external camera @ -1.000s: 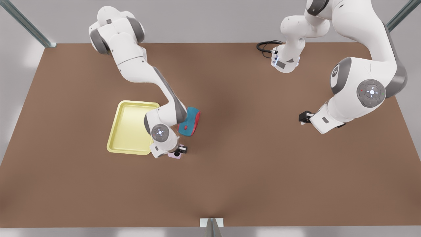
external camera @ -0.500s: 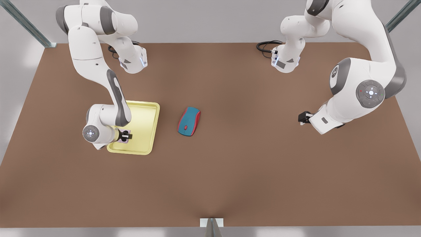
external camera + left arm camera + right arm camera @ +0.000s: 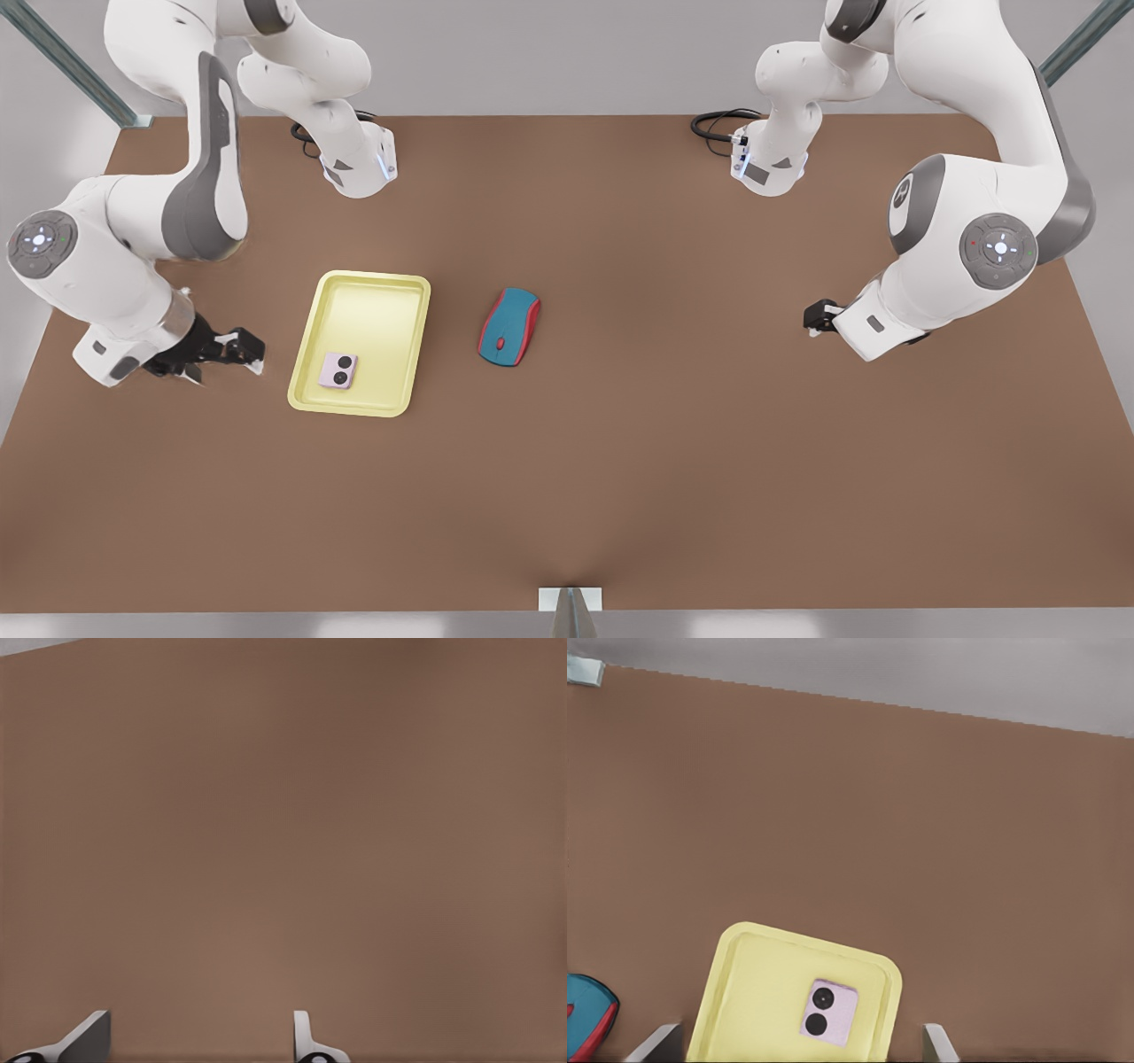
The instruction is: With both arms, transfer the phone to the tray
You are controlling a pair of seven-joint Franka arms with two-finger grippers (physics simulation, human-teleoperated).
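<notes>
**On the tray, lower left corner: one phone, nobody holding it**

Left of centre in the front view sits one pale yellow tray [image 3: 368,306], with the one pink phone [image 3: 337,370] lying flat inside it near its lower left corner. Both of the phone's black lenses [image 3: 342,362] face up.

One blue-and-red mouse [image 3: 509,326] sits on the brown table [image 3: 673,425] just right of the tray, not touching it.

Two arms here. The right gripper [image 3: 237,348] hangs at the front view's left, beside the tray and apart from it, fingers [image 3: 656,1041] spread wide and gripping nothing. The left gripper [image 3: 817,317] waits way over at the front view's right, over bare table, fingers also spread and empty.
</notes>
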